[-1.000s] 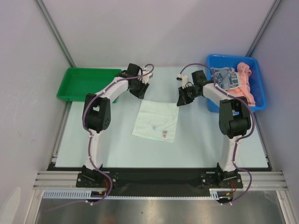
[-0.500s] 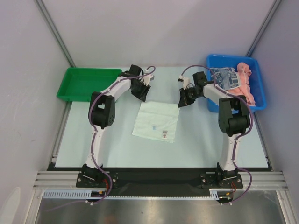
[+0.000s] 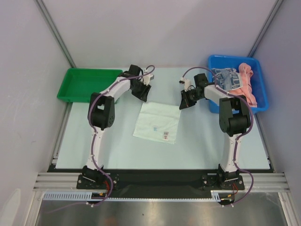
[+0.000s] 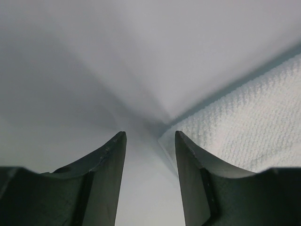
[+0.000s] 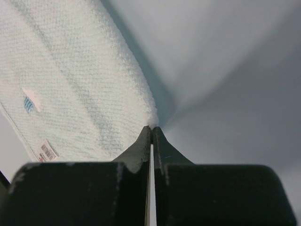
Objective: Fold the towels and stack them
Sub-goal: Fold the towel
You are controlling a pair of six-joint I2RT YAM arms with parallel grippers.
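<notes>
Two arms reach over a pale, blue-tinted table (image 3: 202, 136) set in a plain booth. Its walls (image 3: 160, 28) are a flat light grey-lilac, and slanted metal posts (image 3: 54, 28) mark the back corners. Along the near edge a silver rail (image 3: 47, 181) and a black plate (image 3: 160, 178) carry the arm bases.

One white towel (image 3: 156, 121) lies spread flat near the middle of the table, a little askew. A small printed label (image 3: 165, 135) sits near its near edge, with a tiny blue mark (image 3: 154, 128) beside it. The table around it is matte and smooth.

At the far left stands a green tray (image 3: 84, 84), partly over the table's edge. At the far right a blue bin (image 3: 261, 94) holds a crumpled patterned towel (image 3: 226, 78), white with blue-grey print. A pink towel (image 3: 248, 84) is bunched against it on the right.

Over the white towel's far left corner hangs the left gripper (image 4: 149, 141). Its jaws are parted, and the towel's corner shows between them, just beside the right finger. It grasps nothing.

Pressed tight together, the jaws of the right gripper (image 5: 151, 129) meet the towel's far right corner. The wrist view shows the woven edge running straight into the tips, so that corner appears pinched. A soft shadow falls on the table beside that edge.
</notes>
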